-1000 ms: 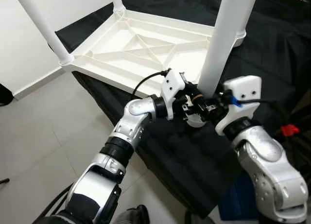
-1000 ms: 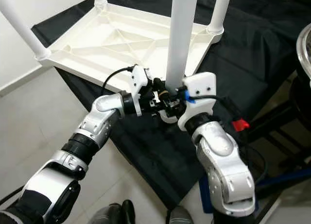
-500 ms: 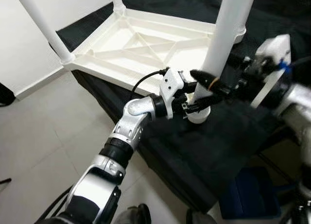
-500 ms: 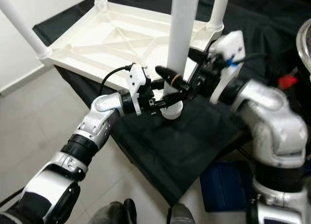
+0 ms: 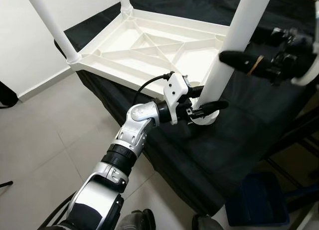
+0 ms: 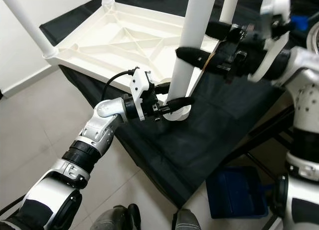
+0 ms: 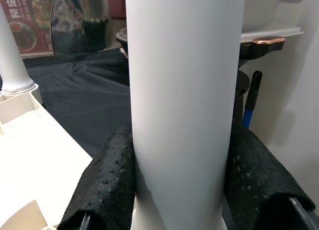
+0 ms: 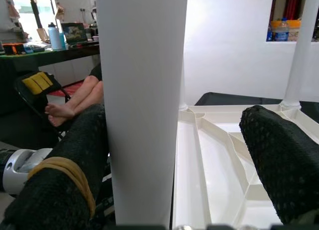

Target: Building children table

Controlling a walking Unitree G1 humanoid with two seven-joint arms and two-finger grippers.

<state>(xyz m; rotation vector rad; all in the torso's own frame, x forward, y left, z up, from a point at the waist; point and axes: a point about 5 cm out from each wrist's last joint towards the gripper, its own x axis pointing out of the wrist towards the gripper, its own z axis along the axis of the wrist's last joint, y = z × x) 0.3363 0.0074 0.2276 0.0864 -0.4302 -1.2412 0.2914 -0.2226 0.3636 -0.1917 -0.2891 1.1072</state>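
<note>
The white children's table (image 5: pixel 144 45) lies upside down on a black cloth, with other legs (image 5: pixel 50 25) standing up from its corners. A loose white leg (image 5: pixel 239 40) stands upright by the near corner, its collar (image 5: pixel 204 120) down in that corner. My left gripper (image 5: pixel 204 100) is shut on this leg just above the collar, and its pads (image 7: pixel 107 185) press both sides. My right gripper (image 6: pixel 199 40) is open around the leg higher up. One finger (image 8: pixel 65 165) touches the tube and the other (image 8: pixel 279 160) stands apart.
The black cloth (image 5: pixel 239 140) drapes over a stand whose front edge is close to me. A blue bin (image 5: pixel 259 200) sits on the tiled floor at right. A person's bare feet (image 8: pixel 70 103) rest beyond the leg. A white wall (image 5: pixel 20 50) runs along the left.
My right gripper has left the base of the leg, risen along it and opened. My left gripper has kept its hold near the collar. The camera has shifted slightly.
</note>
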